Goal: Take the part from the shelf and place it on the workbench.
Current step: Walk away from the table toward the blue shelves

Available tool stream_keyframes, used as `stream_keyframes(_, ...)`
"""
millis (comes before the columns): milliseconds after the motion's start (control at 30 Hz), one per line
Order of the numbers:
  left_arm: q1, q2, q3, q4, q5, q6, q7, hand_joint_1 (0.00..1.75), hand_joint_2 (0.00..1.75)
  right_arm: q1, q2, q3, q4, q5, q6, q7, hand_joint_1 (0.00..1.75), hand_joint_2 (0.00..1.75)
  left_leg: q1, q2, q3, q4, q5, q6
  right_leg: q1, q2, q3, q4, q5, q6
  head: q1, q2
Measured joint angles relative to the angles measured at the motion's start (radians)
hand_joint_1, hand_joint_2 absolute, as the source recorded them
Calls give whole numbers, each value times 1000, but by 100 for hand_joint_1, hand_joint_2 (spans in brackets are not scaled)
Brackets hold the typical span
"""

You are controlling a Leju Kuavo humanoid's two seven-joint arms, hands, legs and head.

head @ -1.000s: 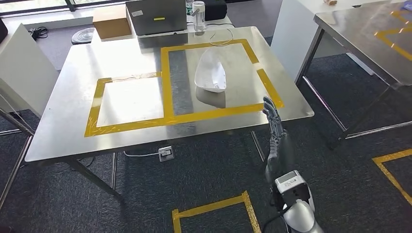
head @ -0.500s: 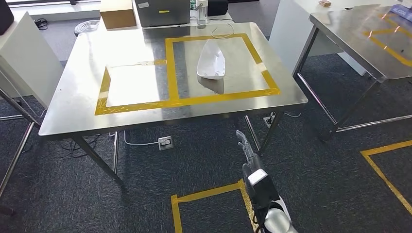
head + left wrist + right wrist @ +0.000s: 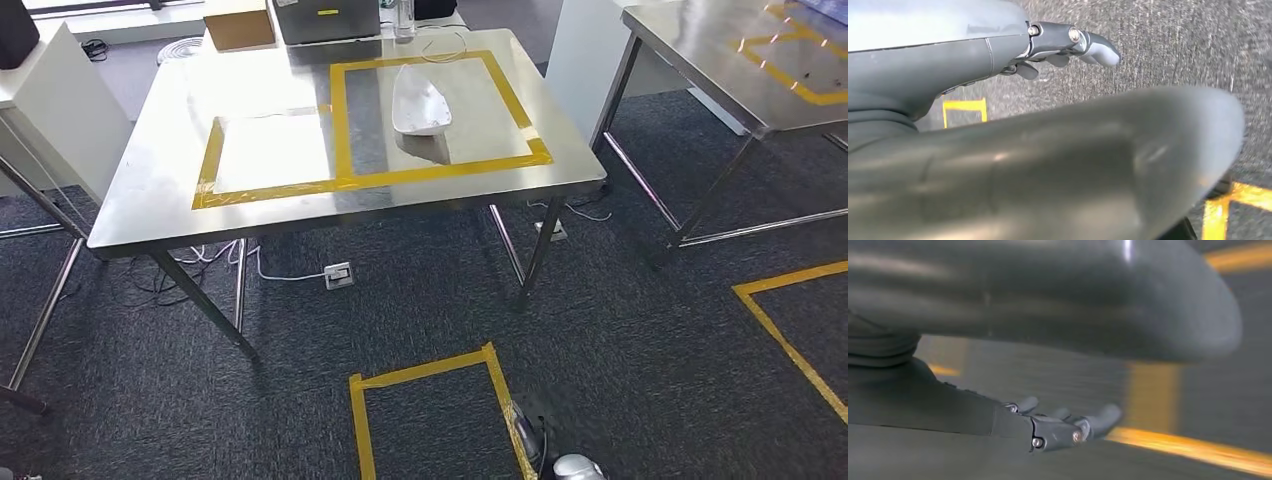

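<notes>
One white curved part (image 3: 420,101) on workbench (image 3: 160,205) | both robot hands empty, fingers apart

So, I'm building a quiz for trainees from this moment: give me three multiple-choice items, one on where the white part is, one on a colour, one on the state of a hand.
1. Where does the white part lie?
A. on the carpet
B. on the steel workbench, inside the larger taped rectangle
C. on the cardboard box

2. What colour is the tape on the workbench?
A. yellow
B. red
C. blue

3. What is the left hand holding?
A. the white part
B. a cable
C. nothing

Key: 1 B, the white part sits within the taped frame on the workbench. 2 A, the tape is yellow. 3 C, the left hand hangs over carpet with nothing in its fingers.
</notes>
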Motion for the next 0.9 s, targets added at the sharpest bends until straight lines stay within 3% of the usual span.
stream_keyframes(33,-4,-1,-7,0,2,0,1,0,0,11,6,-14,15,-35,-35,70,0,0,1,0,-9,64,-46,-5,0,-4,-16,2,12,-1,-1,0)
stream_keyframes(67,-6,-2,-12,0,9,2,8,0,0,22,13,-35,28,-74,-64,97,0,0,3,0,-12,120,-68,-9,0,-6,-33,5,23,0,-1,0)
stream_keyframes(100,-6,-2,-13,0,19,5,21,0,0,30,22,-64,37,-104,-77,88,0,0,3,0,-2,151,-64,-11,-1,-6,-51,10,34,1,-1,0)
stream_keyframes(133,-4,-1,-13,0,28,11,41,0,0,35,30,-93,46,-120,-76,59,0,0,4,0,23,148,-42,-13,-2,-4,-69,17,44,3,-1,0)
stream_keyframes(167,0,1,-12,0,34,18,70,0,0,37,36,-116,54,-121,-62,26,0,0,4,0,67,109,-17,-13,-3,-2,-87,24,54,6,-1,0)
stream_keyframes(200,3,2,-12,0,35,27,103,0,0,39,41,-130,60,-111,-45,-5,0,0,4,-1,120,43,-9,-12,-3,1,-103,32,62,11,-1,0)
stream_keyframes(267,10,6,-12,1,28,44,155,0,0,42,44,-139,70,-74,-10,-71,0,0,0,-4,206,-84,-29,-1,-3,3,-122,44,75,23,0,0)
stream_keyframes(333,18,10,-12,1,16,58,164,0,0,42,45,-139,79,-40,15,-144,0,87,-6,-7,223,-125,-43,17,-3,3,-126,44,92,37,1,0)
stream_keyframes(400,26,13,-12,1,6,72,141,0,0,37,45,-139,88,-20,19,-180,0,175,-5,-3,205,-125,-24,39,-6,4,-132,46,93,50,-2,0)
stream_keyframes(433,27,16,-12,1,2,78,126,0,0,36,45,-138,92,-14,15,-178,0,175,-4,0,194,-127,-12,49,-8,6,-141,64,67,55,-2,0)
stream_keyframes(467,27,18,-12,0,-2,84,111,0,0,35,46,-137,95,-8,8,-168,0,175,-3,2,179,-129,2,57,-9,7,-153,100,22,59,-2,0)
stream_keyframes(533,26,23,-12,-2,-6,91,87,0,0,32,47,-133,98,4,-2,-146,0,175,-5,3,147,-128,28,63,-9,8,-180,219,-86,63,-1,0)
stream_keyframes(567,25,24,-12,-2,-10,92,79,0,0,31,47,-131,99,9,-4,-140,0,175,-7,4,131,-126,42,62,-9,9,-185,278,-115,63,-1,0)
stream_keyframes(600,23,26,-12,-3,-17,93,75,0,0,30,47,-128,99,14,-3,-139,0,175,-8,5,114,-124,55,62,-9,9,-180,315,-117,62,-1,0)
stream_keyframes(633,21,26,-14,-3,-28,93,77,0,0,30,47,-126,99,17,0,-146,0,175,-9,6,97,-120,68,60,-8,9,-159,320,-97,61,-1,0)
stream_keyframes(667,17,27,-19,-3,-44,94,81,0,0,29,47,-124,100,19,5,-158,0,175,-9,6,79,-117,80,58,-7,9,-119,289,-67,57,-1,0)
stream_keyframes(700,11,27,-25,-3,-64,96,88,0,0,28,47,-123,99,20,11,-174,0,175,-9,7,64,-113,91,56,-5,10,-64,225,-49,51,-1,0)
stream_keyframes(733,5,26,-35,-3,-84,99,94,0,0,25,47,-122,99,18,16,-188,0,175,-10,7,53,-110,101,52,-1,10,-4,144,-51,45,-1,0)
stream_keyframes(800,-9,25,-56,-3,-112,104,95,0,0,20,47,-122,100,11,22,-197,0,175,-8,7,45,-111,122,41,6,10,66,30,-74,33,-1,0)
stream_keyframes(833,-15,23,-63,-3,-116,105,91,0,0,17,47,-122,100,7,22,-190,0,175,-7,7,45,-116,132,34,10,10,71,11,-78,28,0,0)
stream_keyframes(900,-24,18,-71,-3,-107,102,80,0,0,14,49,-122,104,1,21,-153,0,175,-5,6,40,-121,141,21,9,8,57,4,-57,15,1,0)
